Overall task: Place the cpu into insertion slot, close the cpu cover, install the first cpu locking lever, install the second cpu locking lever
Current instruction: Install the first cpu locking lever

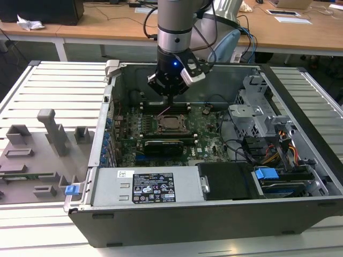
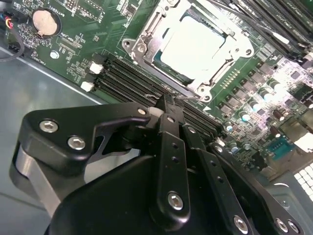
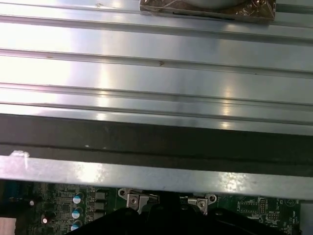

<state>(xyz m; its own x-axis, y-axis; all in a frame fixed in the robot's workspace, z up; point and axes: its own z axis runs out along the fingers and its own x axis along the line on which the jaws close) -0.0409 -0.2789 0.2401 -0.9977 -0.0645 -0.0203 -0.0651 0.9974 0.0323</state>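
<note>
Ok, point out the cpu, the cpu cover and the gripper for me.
cpu (image 2: 195, 49), second wrist view, middle of its pale metal face.
cpu cover (image 2: 155, 25), second wrist view, one side of the silvery frame.
gripper (image 2: 168, 105), second wrist view, at the fingertips.

Grey arm (image 1: 174, 21), black end effector (image 2: 168, 105) (silver screws, blue light)

Even, bright overhead room light in the exterior view, strong glare washing out the cpu (image 2: 194, 46) face in the second wrist view, white reflective streaks on the ribbed metal table (image 3: 146, 63) in the first wrist view, near gripper (image 2: 168, 105) parts soft.
</note>
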